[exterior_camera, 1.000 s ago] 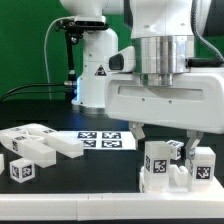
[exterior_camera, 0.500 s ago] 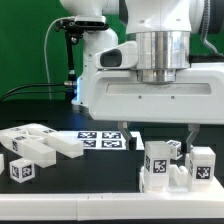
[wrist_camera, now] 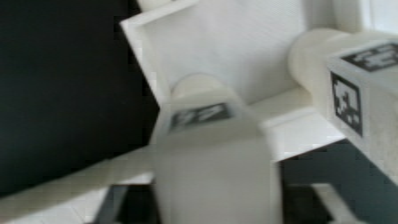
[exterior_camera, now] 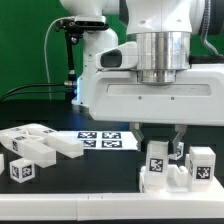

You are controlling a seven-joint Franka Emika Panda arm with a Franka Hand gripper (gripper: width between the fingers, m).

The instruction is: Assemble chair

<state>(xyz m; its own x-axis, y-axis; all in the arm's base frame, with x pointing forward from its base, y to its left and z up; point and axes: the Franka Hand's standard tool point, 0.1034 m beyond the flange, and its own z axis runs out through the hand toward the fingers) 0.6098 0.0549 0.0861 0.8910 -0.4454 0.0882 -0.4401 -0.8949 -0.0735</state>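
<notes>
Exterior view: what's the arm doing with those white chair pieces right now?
The arm's jaws are down over the partly built chair on the exterior view's right, straddling its tagged upright post. Whether they are clamped is unclear. Other loose parts lie apart on that view's left, beside the marker board.

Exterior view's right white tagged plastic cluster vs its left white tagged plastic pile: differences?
The right cluster stands upright, posts raised; the left pile lies low and scattered. The gripper straddles the right cluster; the left pile sits clear of it. Both: white plastic, black-and-white tags.
</notes>
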